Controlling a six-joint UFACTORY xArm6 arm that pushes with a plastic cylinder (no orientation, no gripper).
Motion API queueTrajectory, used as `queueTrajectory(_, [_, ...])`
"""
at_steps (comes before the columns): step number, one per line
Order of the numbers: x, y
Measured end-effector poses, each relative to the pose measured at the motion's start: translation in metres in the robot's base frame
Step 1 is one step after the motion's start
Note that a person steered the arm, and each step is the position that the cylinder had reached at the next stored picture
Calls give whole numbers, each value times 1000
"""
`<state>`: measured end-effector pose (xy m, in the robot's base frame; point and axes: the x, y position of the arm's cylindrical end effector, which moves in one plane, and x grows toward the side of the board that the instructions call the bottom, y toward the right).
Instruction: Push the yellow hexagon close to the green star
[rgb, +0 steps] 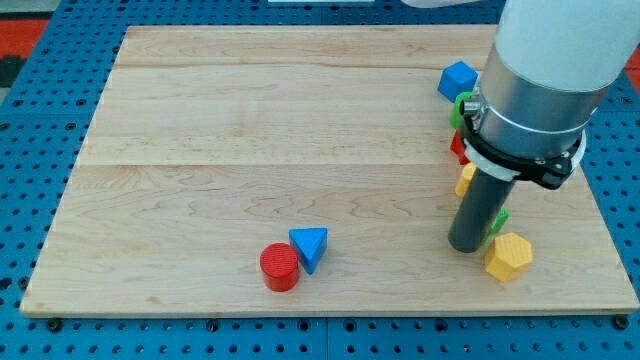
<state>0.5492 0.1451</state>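
The yellow hexagon block sits near the wooden tabletop's lower right, just beside my tip; this end effector is a bare rod (nothing to open). A green sliver, probably the star, peeks between them, so nudge gently toward it.

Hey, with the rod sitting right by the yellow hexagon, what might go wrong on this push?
1. The yellow hexagon sits near the board's bottom edge; a downward push may slide it off.
2. My tip hides most of the green block beside it, so it may get knocked away.
3. Yellow and red blocks crowd behind the arm and could be swept.
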Motion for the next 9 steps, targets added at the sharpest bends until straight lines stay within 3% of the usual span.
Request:
queueTrajectory(1, [-2, 15])
queueTrajectory(3, [13, -10])
queueTrajectory(4, [60, 5])
queueTrajectory(7, [62, 80])
queueTrajectory(9, [61, 42])
